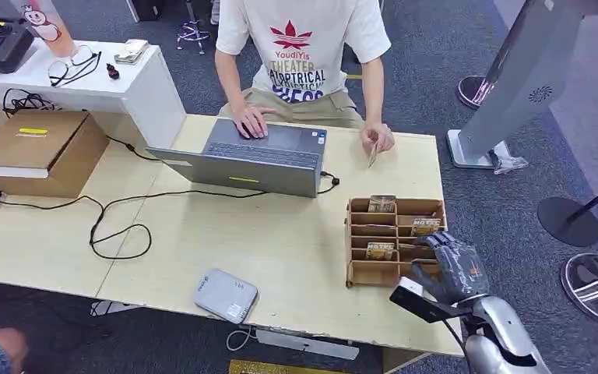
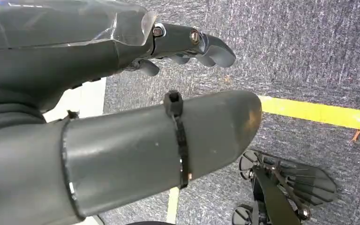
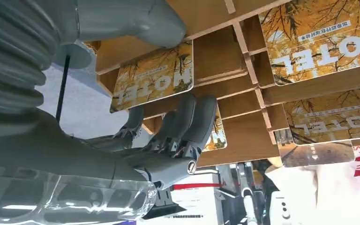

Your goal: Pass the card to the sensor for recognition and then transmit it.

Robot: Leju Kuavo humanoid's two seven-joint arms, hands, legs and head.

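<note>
my right hand (image 1: 453,267) sits at the rack's (image 1: 358,234) near right corner, fingers (image 3: 194,124) pressed close together and reaching into the slots. whether they pinch a card i cannot tell; the fingertips are hidden among the dividers. the wrist view shows what the head view cannot: glossy cards with yellow autumn leaves and "hotel" lettering, one card (image 3: 154,84) just beside my thumb, another (image 3: 326,40) in a slot further off, and thin plywood walls between them.

from above the rack is a shallow wooden box of rows, standing close to the table's (image 1: 296,241) right edge, with bare pale wood open on its left. further that way, near the front edge, lies a flat grey sensor (image 1: 226,295) with rounded corners. beyond the rack a person (image 1: 300,47) sits at a laptop (image 1: 249,160), holding a card (image 1: 372,156) on edge.

my left hand (image 2: 122,117) hangs over grey carpet (image 2: 309,51) with a yellow stripe, fingers (image 2: 206,44) loosely curled, thumb out, nothing in them.
</note>
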